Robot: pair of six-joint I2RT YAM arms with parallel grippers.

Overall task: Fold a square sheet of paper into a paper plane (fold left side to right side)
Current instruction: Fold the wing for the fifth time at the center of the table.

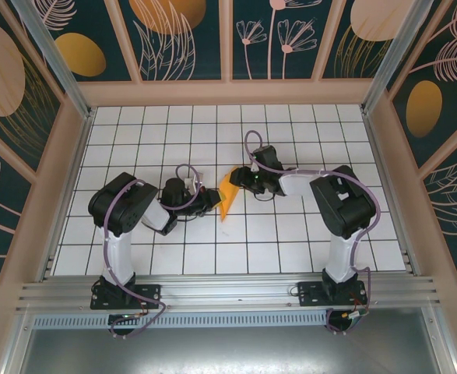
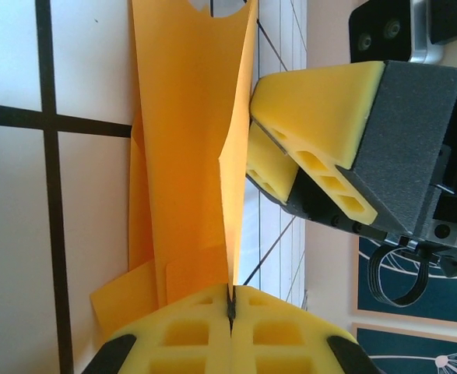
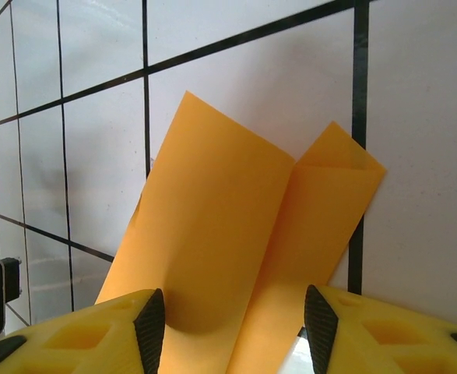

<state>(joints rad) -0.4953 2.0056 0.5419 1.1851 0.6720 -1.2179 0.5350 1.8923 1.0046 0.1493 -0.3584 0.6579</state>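
Pinching paper plane [image 2: 189, 156] w/ L jaws; R jaws apart, straddling it.

Bright, even light from above washes the white tabletop [image 1: 290, 241], leaving only soft, short shadows beneath the arms. Even light covers the glossy tiles in the right wrist view, where the orange paper [image 3: 212, 234] is crisp and the foam pads [image 3: 96, 335] of the right pincer [image 3: 232, 327] blur at the frame's bottom. Wide-angle bending tilts the enclosure posts [image 1: 53, 54] in the top view.

No legible text, label, brand, number or sign on any surface.
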